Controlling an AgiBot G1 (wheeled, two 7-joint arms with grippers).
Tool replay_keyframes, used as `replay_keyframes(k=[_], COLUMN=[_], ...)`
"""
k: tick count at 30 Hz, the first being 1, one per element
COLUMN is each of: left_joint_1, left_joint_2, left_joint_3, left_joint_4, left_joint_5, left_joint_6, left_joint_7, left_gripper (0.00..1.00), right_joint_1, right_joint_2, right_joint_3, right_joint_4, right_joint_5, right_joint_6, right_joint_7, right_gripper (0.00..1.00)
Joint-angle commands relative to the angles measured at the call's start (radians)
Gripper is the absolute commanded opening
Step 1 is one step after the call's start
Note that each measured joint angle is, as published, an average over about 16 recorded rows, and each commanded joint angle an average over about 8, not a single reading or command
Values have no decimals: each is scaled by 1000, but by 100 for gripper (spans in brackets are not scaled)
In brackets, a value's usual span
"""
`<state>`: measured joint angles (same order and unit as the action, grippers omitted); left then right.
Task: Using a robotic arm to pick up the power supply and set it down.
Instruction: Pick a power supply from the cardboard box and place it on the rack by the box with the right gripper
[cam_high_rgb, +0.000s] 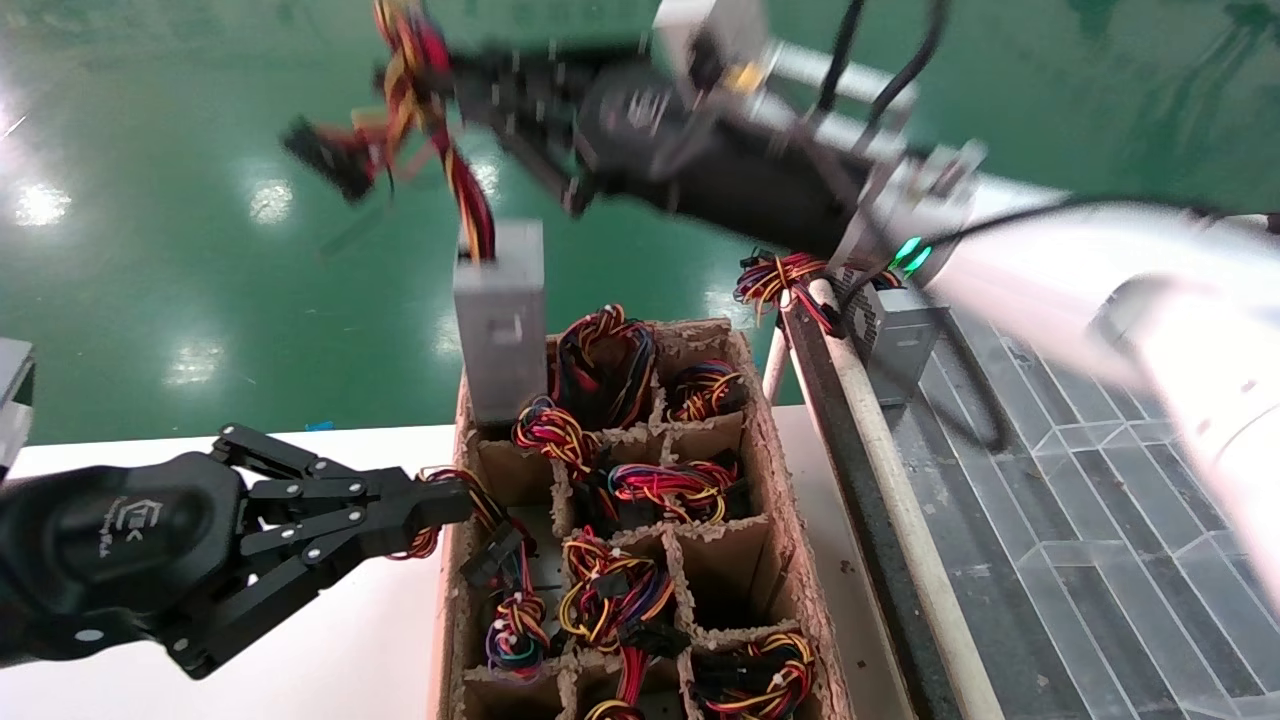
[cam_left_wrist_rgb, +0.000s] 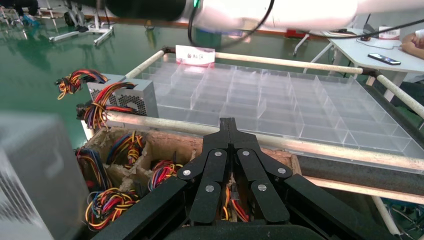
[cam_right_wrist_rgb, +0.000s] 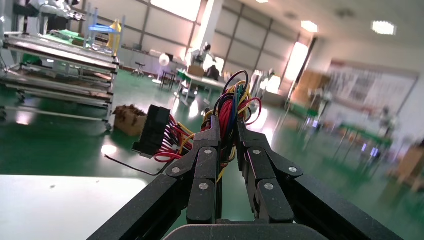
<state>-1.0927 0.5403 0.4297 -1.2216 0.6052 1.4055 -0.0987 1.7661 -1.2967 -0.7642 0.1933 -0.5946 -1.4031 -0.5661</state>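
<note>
The power supply (cam_high_rgb: 499, 318), a silver-grey metal box, hangs upright by its red, yellow and black wires (cam_high_rgb: 470, 195), with its lower end at the far left cell of the cardboard crate (cam_high_rgb: 768, 440). My right gripper (cam_high_rgb: 440, 85) is high above it, shut on that wire bundle (cam_right_wrist_rgb: 229, 107). A black plug (cam_right_wrist_rgb: 152, 129) dangles beside the fingers. In the left wrist view the box is a blurred grey mass (cam_left_wrist_rgb: 37, 175). My left gripper (cam_high_rgb: 462, 500) rests shut and empty at the crate's left wall, tips (cam_left_wrist_rgb: 228, 122) pressed together.
The crate's cells hold several coiled wire bundles (cam_high_rgb: 602, 360). A second grey power supply (cam_high_rgb: 893, 335) with wires lies at the far corner of the clear-compartment tray rack (cam_high_rgb: 1050, 520) on the right. A white table (cam_high_rgb: 350, 640) lies under the crate; green floor beyond.
</note>
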Motion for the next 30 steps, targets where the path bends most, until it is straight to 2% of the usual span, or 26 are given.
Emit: replay_keyframes(k=[1, 9, 15, 24, 30], left_joint_1=[0, 0, 0, 0, 0], left_joint_2=[0, 0, 0, 0, 0], left_joint_3=[0, 0, 0, 0, 0], left_joint_4=[0, 0, 0, 0, 0], left_joint_5=[0, 0, 0, 0, 0], left_joint_6=[0, 0, 0, 0, 0], left_joint_7=[0, 0, 0, 0, 0], left_gripper=[0, 0, 0, 0, 0], right_joint_1=[35, 144, 178, 127, 78], right_joint_2=[9, 63, 145, 378, 531], right_joint_3=[7, -2, -19, -65, -87], right_joint_4=[-6, -31, 10, 256, 340], right_joint_5=[7, -17, -35, 7, 44], right_joint_6=[-33, -123, -183, -195, -185], right_joint_7=[-16, -79, -83, 20, 56], right_gripper=[0, 0, 0, 0, 0])
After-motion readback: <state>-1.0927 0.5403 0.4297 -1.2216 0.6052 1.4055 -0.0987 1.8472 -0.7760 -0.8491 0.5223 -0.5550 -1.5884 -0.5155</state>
